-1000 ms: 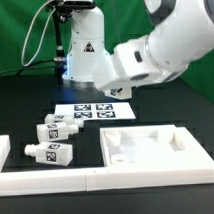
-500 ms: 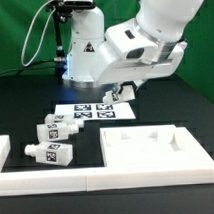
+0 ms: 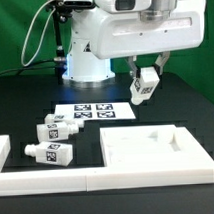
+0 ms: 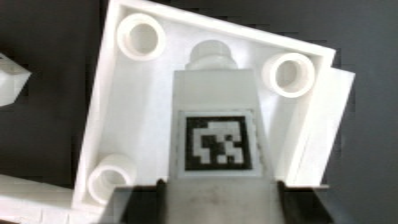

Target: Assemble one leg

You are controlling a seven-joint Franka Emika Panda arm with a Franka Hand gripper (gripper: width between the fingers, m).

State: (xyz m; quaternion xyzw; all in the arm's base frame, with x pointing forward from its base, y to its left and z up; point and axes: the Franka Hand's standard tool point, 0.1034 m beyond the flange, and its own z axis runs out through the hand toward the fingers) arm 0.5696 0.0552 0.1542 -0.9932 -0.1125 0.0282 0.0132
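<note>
My gripper is shut on a leg, a chunky white peg with a black-and-white tag, and holds it in the air above the back of the large white square panel. In the wrist view the held leg runs out from between my fingers, stub end away from me, with the panel and its corner holes beneath. Three more legs lie on the table at the exterior view's left.
The marker board lies on the black table behind the panel. A white L-shaped rail runs along the front edge. The robot base stands at the back.
The arm has swung upright and risen, lifting the leg from near the marker board to the exterior view's right, above the panel's back.
</note>
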